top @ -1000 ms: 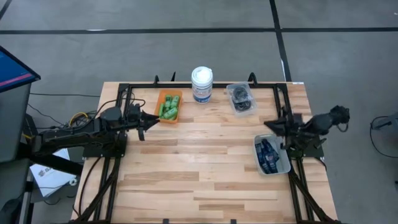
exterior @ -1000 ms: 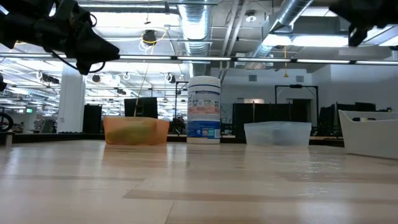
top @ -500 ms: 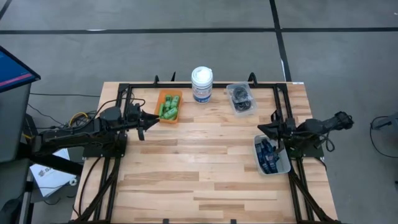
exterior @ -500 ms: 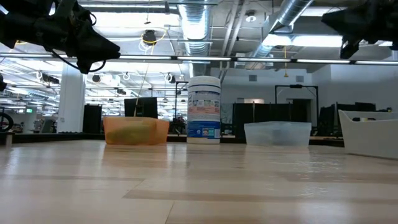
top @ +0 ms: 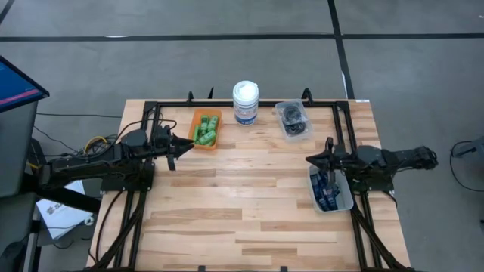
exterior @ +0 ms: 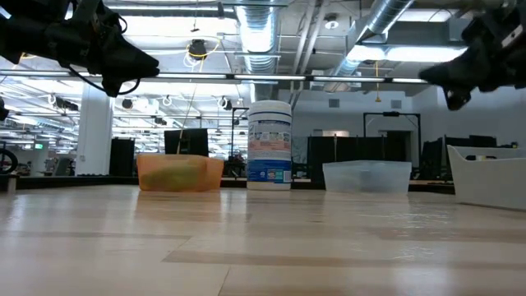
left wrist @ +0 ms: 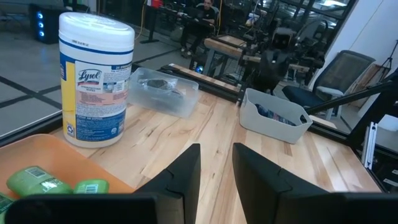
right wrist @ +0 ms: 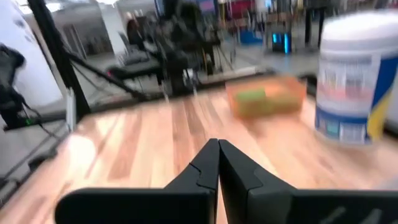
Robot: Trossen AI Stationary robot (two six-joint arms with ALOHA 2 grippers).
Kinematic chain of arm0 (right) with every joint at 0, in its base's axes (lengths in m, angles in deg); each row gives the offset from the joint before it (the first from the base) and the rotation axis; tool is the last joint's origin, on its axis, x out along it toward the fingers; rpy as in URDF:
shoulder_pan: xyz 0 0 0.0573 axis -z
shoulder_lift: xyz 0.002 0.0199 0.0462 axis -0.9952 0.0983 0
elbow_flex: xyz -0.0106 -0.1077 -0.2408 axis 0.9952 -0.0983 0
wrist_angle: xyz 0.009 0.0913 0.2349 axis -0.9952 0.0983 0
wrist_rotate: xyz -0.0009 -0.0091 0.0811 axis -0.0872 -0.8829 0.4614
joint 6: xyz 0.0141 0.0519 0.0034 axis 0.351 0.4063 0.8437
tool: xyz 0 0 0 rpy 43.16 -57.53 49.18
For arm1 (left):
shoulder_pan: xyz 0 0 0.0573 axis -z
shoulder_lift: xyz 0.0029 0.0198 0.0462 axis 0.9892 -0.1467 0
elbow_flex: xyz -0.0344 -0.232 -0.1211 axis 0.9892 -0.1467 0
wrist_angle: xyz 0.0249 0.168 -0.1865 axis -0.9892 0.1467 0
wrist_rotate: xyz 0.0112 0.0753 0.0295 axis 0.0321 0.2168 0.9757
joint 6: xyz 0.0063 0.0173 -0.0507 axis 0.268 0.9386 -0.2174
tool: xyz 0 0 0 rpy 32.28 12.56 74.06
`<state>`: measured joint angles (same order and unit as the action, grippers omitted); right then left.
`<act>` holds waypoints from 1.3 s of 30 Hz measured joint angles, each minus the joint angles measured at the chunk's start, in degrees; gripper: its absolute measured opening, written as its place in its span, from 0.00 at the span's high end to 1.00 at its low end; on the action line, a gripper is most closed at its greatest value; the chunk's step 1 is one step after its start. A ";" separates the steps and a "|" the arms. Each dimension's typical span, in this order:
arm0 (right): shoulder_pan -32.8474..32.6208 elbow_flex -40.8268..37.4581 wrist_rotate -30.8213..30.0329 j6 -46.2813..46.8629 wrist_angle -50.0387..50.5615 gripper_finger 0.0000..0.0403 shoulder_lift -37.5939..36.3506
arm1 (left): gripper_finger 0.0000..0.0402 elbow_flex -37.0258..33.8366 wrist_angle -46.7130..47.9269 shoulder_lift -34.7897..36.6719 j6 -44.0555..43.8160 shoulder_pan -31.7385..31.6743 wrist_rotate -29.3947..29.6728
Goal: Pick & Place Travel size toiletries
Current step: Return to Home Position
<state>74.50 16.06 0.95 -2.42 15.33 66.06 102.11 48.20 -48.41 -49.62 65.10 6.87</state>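
I take this as the close-out step: the sorting looks finished and the arms only need to go home. The dark blue tubes lie in the gray bin on the right side of the desk. The green bottles sit in the orange bin at the far left. The black discs are in the clear bin at the far right, and the white canister stands between those two bins.

My right gripper hangs above the desk just past the gray bin's far left corner. Its fingers are pressed together with nothing between them, as the right wrist view shows. My left gripper hovers just beside the orange bin's near left side, fingers parted and empty.

As I judge it, the next move needs no grasp. I would draw the right arm back toward its rest pose, keeping it high enough to pass over the gray bin's rim without knocking it. The left arm looks close to rest.
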 joint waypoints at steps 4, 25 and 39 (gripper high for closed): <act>0.95 0.00 0.37 3.67 4.87 1.00 0.00 | 0.78 0.00 -0.28 0.00 0.00 0.00 -0.01; 1.75 0.14 0.57 6.24 6.66 1.00 0.09 | 0.78 0.00 -0.85 0.00 0.02 0.05 -0.02; 1.75 0.13 0.54 6.13 6.73 1.00 0.09 | 0.78 0.00 -1.02 12.91 0.02 4.59 -0.01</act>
<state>76.25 16.19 1.48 3.71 22.06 66.15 102.11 47.18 -35.50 -49.60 69.69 6.86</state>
